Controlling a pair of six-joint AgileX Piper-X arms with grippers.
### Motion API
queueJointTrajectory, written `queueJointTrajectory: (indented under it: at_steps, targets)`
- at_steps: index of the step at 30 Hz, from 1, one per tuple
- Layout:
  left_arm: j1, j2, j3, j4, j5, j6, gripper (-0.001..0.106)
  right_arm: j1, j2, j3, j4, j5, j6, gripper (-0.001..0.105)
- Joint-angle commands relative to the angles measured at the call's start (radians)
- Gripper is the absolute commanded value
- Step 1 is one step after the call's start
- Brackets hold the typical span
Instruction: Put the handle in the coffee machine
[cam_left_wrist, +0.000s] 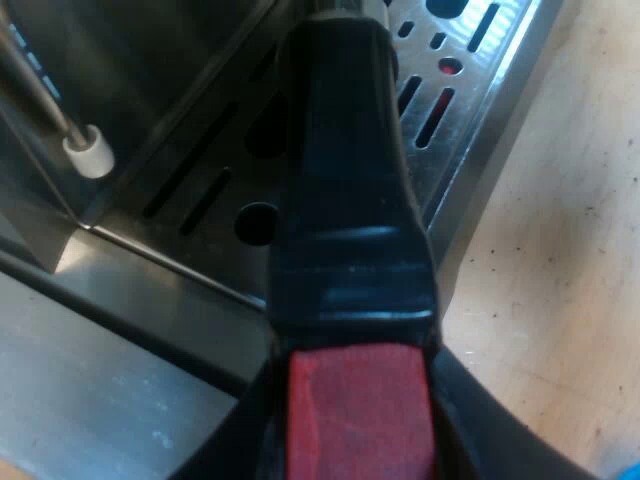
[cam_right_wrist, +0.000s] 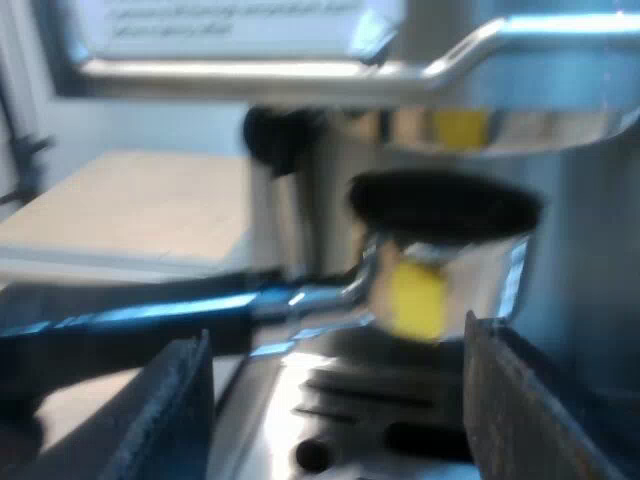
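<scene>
Red-ended handle (cam_left_wrist: 345, 200) sits pinched in the left tool (cam_left_wrist: 352, 410), whose fingers (cam_left_wrist: 495, 440) flank the red end. It reaches out over the slotted drip tray (cam_left_wrist: 505, 75). A wand's white tip (cam_left_wrist: 88, 152) hangs near the tray, and the wooden surface (cam_left_wrist: 570, 270) lies beside it. The right tool (cam_right_wrist: 340, 400) is spread wide, gripping nothing, and faces the holder (cam_right_wrist: 450, 270), whose metal cup is still below the machine's metal group head (cam_right_wrist: 445, 205). It is not locked in.
</scene>
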Motion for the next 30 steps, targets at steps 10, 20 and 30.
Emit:
queueJointTrajectory:
  at_steps: [10, 20, 30]
  targets:
    - [-0.050, -0.010, -0.015, -0.046, 0.050, -0.009, 0.000, -0.003, 0.002, 0.002, -0.037, 0.087, -0.046, 0.056]
    - [-0.050, 0.012, -0.015, -0.097, 0.037, -0.110, 0.000, -0.003, 0.002, 0.002, -0.037, 0.087, -0.046, 0.056]
    - [-0.050, 0.012, -0.044, -0.108, 0.043, -0.119, 0.000, -0.003, 0.002, 0.002, -0.037, 0.083, -0.046, 0.056]
